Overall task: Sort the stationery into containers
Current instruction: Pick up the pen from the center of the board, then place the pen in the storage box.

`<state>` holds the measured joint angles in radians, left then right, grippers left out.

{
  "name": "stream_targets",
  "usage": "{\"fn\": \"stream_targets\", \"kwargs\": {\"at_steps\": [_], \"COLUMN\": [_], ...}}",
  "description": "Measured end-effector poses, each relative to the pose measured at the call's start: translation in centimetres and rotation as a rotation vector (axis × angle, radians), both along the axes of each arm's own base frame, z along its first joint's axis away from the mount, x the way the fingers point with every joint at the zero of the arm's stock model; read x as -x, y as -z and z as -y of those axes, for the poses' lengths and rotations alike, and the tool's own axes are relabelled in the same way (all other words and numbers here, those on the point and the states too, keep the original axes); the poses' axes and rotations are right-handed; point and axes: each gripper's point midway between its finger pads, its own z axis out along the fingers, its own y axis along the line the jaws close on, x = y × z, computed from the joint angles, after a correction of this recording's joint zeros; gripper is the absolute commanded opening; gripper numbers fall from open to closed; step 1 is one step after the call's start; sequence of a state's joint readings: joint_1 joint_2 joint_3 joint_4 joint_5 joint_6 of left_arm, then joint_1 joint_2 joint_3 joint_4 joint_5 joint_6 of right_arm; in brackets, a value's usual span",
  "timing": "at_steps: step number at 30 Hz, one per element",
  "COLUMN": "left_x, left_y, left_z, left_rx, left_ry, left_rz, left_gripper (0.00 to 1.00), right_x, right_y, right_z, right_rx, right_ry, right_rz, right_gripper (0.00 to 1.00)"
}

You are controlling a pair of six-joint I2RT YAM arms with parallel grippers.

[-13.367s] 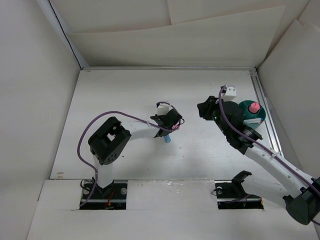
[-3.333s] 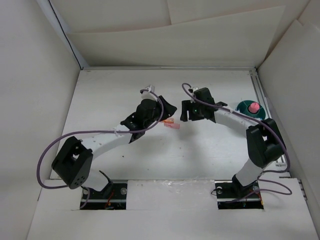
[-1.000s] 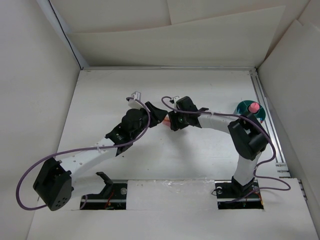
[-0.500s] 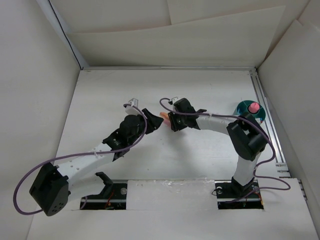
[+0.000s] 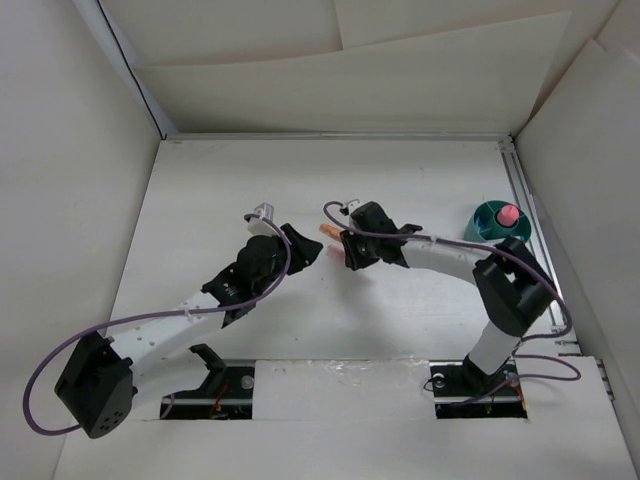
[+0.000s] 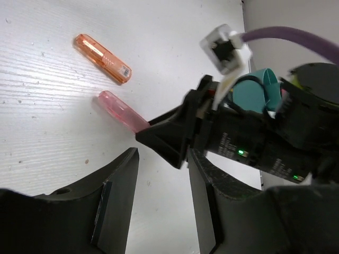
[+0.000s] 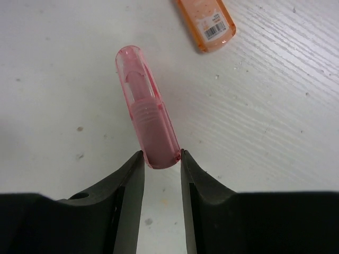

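Note:
A pink translucent capsule (image 7: 144, 103) lies on the white table, and my right gripper (image 7: 160, 157) is shut on its near end. An orange capsule (image 7: 206, 18) lies just beyond it, apart from it. The left wrist view shows both the orange capsule (image 6: 102, 51) and the pink capsule (image 6: 121, 110), with the right gripper's fingers (image 6: 169, 138) on the pink one. My left gripper (image 6: 162, 156) is open and empty, close to them. The teal organizer (image 5: 490, 225) stands at the far right with a pink-topped item (image 5: 508, 213) in it. From above, the left gripper (image 5: 308, 250) and the right gripper (image 5: 343, 250) face each other beside the orange capsule (image 5: 327, 231).
A metal rail (image 5: 535, 235) runs along the table's right edge beside the organizer. White walls close in the table on the left, back and right. The organizer also shows behind the right arm in the left wrist view (image 6: 254, 91).
My left gripper has risen and shifted a little to the left. My right gripper has come down and across to the pink capsule.

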<state>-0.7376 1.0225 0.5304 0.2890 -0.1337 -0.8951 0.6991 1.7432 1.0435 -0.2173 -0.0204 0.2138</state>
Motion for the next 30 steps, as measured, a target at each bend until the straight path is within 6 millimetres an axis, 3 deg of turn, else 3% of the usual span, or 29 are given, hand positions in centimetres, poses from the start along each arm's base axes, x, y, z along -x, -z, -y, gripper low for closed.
{"fn": "stream_targets", "kwargs": {"at_steps": [7, 10, 15, 19, 25, 30], "left_x": [0.0, 0.0, 0.1, 0.5, 2.2, 2.8], "left_y": [0.0, -0.3, 0.1, 1.5, 4.6, 5.2], "left_z": [0.0, 0.2, 1.0, 2.3, 4.6, 5.4], "left_rx": [0.001, 0.010, 0.014, -0.008, -0.049, -0.046], "left_ry": [0.001, 0.008, 0.046, 0.097, 0.227, 0.285], "left_rz": [0.000, 0.007, 0.003, -0.020, -0.086, -0.101], "left_gripper": [0.38, 0.38, 0.40, 0.41, 0.41, 0.42], "right_x": [0.5, -0.3, -3.2, -4.8, -4.2, -2.5], "right_y": [-7.4, -10.0, -12.9, -15.0, -17.7, -16.5], "right_z": [0.6, 2.5, 9.1, 16.2, 24.4, 27.9], "right_rx": [-0.107, -0.143, -0.173, -0.189, -0.249, -0.336], "right_ry": [0.022, 0.084, 0.310, 0.554, 0.836, 0.957], "right_rz": [0.107, 0.149, 0.193, 0.234, 0.302, 0.265], "right_gripper": [0.16, 0.16, 0.16, 0.16, 0.16, 0.16]}}
